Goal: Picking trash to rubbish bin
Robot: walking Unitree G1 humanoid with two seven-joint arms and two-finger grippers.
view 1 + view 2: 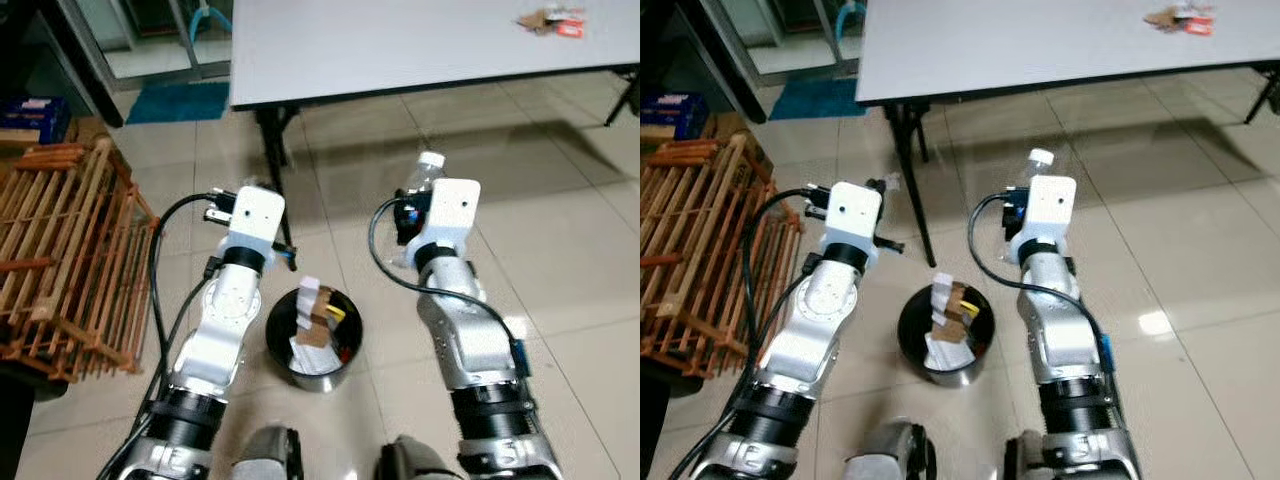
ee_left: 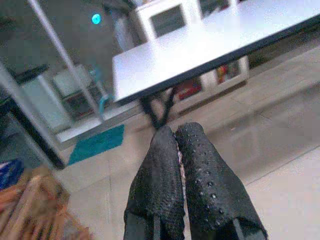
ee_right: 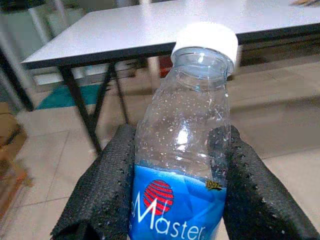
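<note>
low in the centre sits the bin [image 1: 314, 338], already holding scraps. right gripper [image 3: 177, 165] pinches a plastic bottle [image 3: 186, 150] right of it; left gripper [image 2: 175, 150] is pressed together, empty. carrying step; next, swing bottle over bin and release.

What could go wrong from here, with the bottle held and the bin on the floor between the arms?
1. The right gripper clamps the clear plastic water bottle with white cap and blue label by its smooth sides; it could slip.
2. The small round black rubbish bin already holds card and paper sticking up, so the bottle might bounce off.
3. The left gripper, shut, hangs near the bin and could knock it.
</note>
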